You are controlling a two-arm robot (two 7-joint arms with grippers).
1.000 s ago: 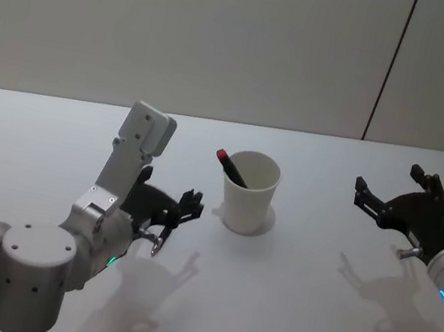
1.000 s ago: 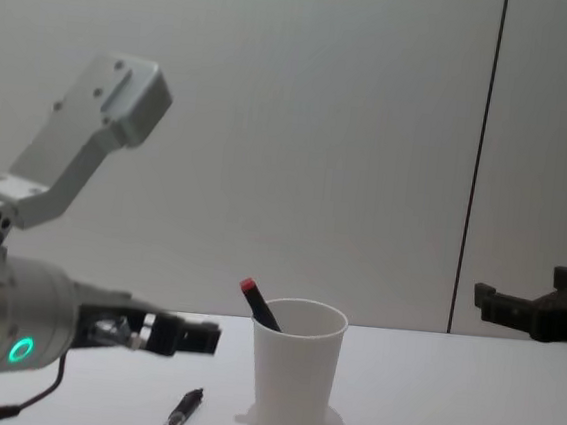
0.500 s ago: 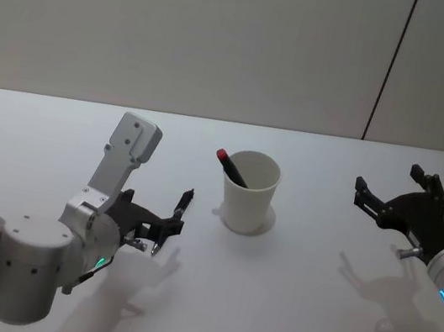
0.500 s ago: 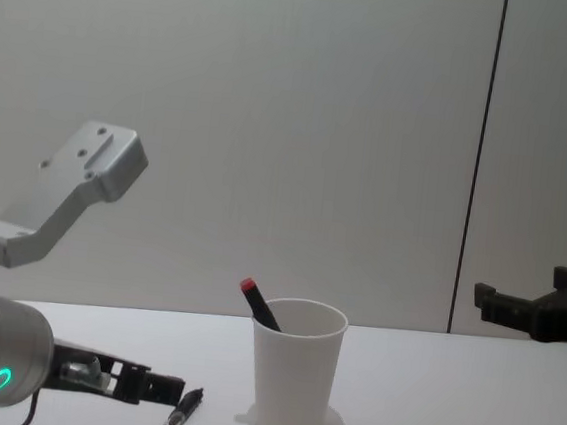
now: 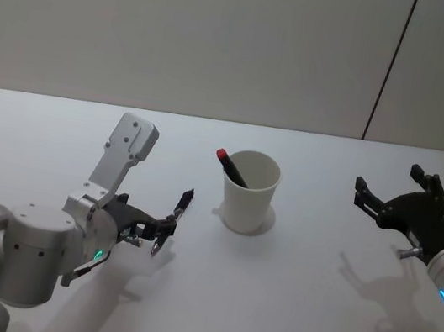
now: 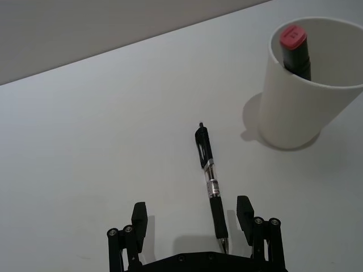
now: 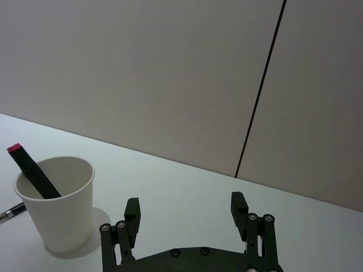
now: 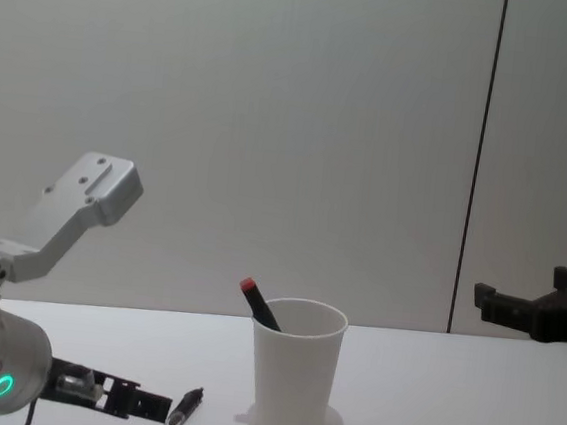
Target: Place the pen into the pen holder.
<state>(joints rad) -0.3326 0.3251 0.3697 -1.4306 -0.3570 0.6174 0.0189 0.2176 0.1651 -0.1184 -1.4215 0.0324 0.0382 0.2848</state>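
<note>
Hovering low over the plain white table point(image 5: 283, 312), the left gripper point(image 6: 191, 211) has its jaws spread wide and empty, one on each side of the writing end of the slim black retractable pen point(image 6: 210, 181). The pen lies flat on the table, its clip end pointing past the left side of the tapered white paper cup point(image 6: 300, 107), near it but not touching. From the chest view it is hard to say whether the jaws already rest on the table or sit just above it. A close from here would probably catch the pen only near its tip, and nearer one jaw than the other. The long free end could then droop or swivel on the lift, or the round barrel could roll out of the pinch. The cup looks light and unanchored, so a tilted pen striking its rolled rim might tip it. The dark marker with a red cap point(image 5: 230, 167) leaning across the cup's mouth could also block the way in. The right gripper point(image 7: 185, 203) is parked well off to the right above the table, jaws wide and holding nothing. The count: one pen on the table, one marker in the cup, one cup, two grippers.
</note>
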